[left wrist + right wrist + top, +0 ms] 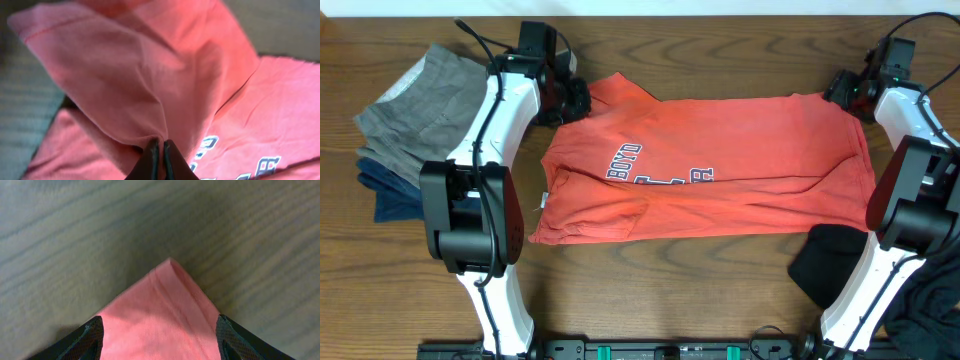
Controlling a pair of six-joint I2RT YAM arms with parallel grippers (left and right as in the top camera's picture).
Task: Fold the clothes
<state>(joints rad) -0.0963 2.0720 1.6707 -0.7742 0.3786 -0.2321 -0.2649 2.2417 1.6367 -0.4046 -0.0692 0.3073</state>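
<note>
A coral-red T-shirt (740, 150) lies spread across the middle of the wooden table, its navy-and-white lettering (638, 168) facing up. My left gripper (574, 100) is at the shirt's far left corner. In the left wrist view that gripper (161, 146) is shut on a pinched fold of the red fabric (125, 75), which rises off the table. My right gripper (842, 88) is at the shirt's far right corner. In the right wrist view it (159, 332) stands open, its fingers (92, 332) wide on either side of the flat shirt corner (160, 310).
A stack of folded grey garments (420, 95) over navy ones (392, 195) sits at the left of the table. A black garment (832, 262) lies at the near right beside the right arm's base. The arm bases stand along the near edge.
</note>
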